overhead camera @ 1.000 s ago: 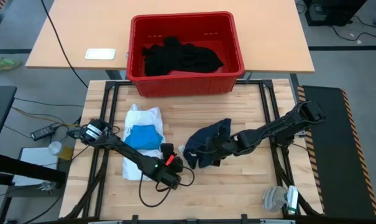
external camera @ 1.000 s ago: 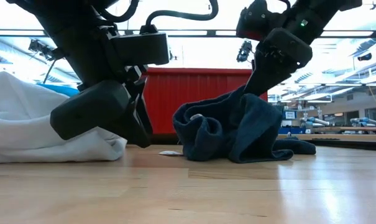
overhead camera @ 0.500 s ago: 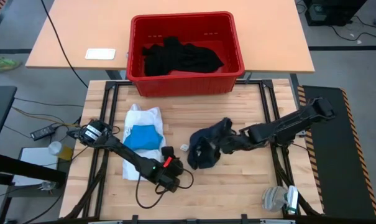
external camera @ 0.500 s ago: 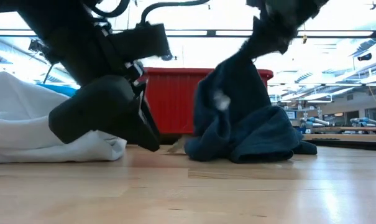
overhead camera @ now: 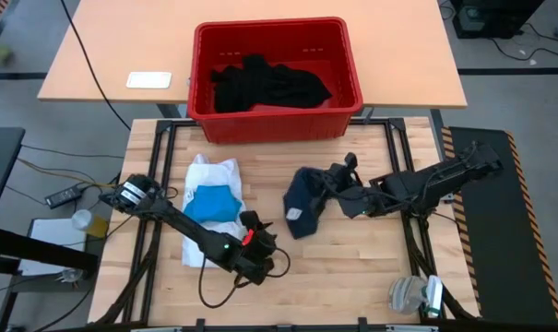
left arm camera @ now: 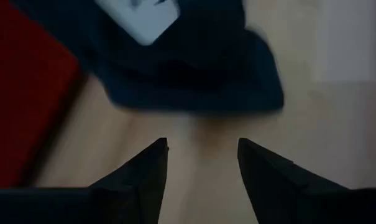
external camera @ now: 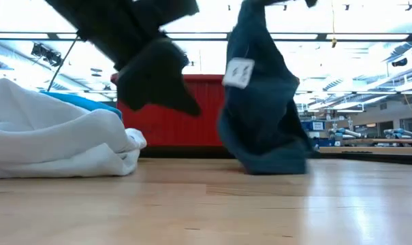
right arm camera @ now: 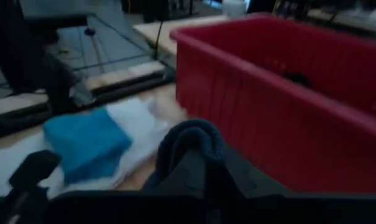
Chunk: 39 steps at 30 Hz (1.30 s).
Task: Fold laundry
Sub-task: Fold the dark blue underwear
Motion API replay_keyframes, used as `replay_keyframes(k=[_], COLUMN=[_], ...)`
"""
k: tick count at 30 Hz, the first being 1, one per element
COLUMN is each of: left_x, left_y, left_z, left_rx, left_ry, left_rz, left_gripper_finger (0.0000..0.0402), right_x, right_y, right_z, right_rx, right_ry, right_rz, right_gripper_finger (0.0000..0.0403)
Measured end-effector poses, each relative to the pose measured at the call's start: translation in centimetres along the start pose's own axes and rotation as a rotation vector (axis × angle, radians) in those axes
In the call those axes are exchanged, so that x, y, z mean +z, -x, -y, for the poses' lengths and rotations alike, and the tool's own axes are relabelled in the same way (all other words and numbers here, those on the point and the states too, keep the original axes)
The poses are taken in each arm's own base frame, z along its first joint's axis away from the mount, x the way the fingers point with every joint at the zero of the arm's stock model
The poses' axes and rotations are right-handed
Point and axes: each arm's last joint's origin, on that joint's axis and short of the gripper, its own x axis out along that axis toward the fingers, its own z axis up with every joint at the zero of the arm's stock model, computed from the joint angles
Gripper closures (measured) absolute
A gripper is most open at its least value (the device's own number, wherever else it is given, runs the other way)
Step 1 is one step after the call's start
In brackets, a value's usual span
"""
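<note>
I have the right gripper [overhead camera: 345, 188] clamped on the dark garment [overhead camera: 304, 201], which hangs from it, its low end on the table [overhead camera: 352, 263]. It looks soft and light, so it will sag and bunch; I would take a hem or corner, not the bulk. The left gripper [left arm camera: 202, 163] stands parted and empty, the garment just ahead of it. Beside that arm lies the white shirt [overhead camera: 214, 173] with the blue piece [overhead camera: 211, 203] on top. More black cloth [overhead camera: 269, 83] sits in the crate [overhead camera: 348, 60], well beyond both grippers.
</note>
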Motion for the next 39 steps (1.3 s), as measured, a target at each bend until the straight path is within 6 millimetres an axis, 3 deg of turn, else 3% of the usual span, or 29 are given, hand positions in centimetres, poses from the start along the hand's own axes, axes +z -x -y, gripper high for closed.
replay_keyframes(k=[6,12,19,22,30,35,39], left_x=[1.5,1.7,3.5,4.1,5.4,6.3,6.6], left_y=[0.9,2.2,2.0,1.2,1.6,1.8,0.7], left_z=[-0.2,0.5,-0.6,-1.2,-2.0,-2.6,-3.6], left_rx=[0.061,0.036,0.053,0.087,0.305,0.414,0.457], left_ry=[-0.085,-0.230,-0.177,-0.255,-0.255,-0.179,-0.198], left_rz=[0.106,0.145,0.213,0.218,0.238,0.240,0.207], left_gripper_finger=[0.0203,0.0203,0.0203,0.0203,0.0203,0.0203,0.0203], right_x=[4.2,7.4,8.9,9.6,13.1,13.8,13.9], right_y=[0.3,1.2,0.7,0.3,1.9,2.2,2.2], right_z=[-0.9,-1.2,-1.7,-2.5,-1.8,-1.4,-1.7], right_rx=[-0.030,-0.110,-0.162,-0.144,-0.204,-0.292,-0.258], right_ry=[0.064,0.188,0.210,0.203,0.055,-0.001,-0.066], right_rz=[0.066,0.049,-0.077,-0.083,0.041,0.107,0.112], right_gripper_finger=[0.0385,0.0385,0.0385,0.0385,0.0379,0.0385,0.0381])
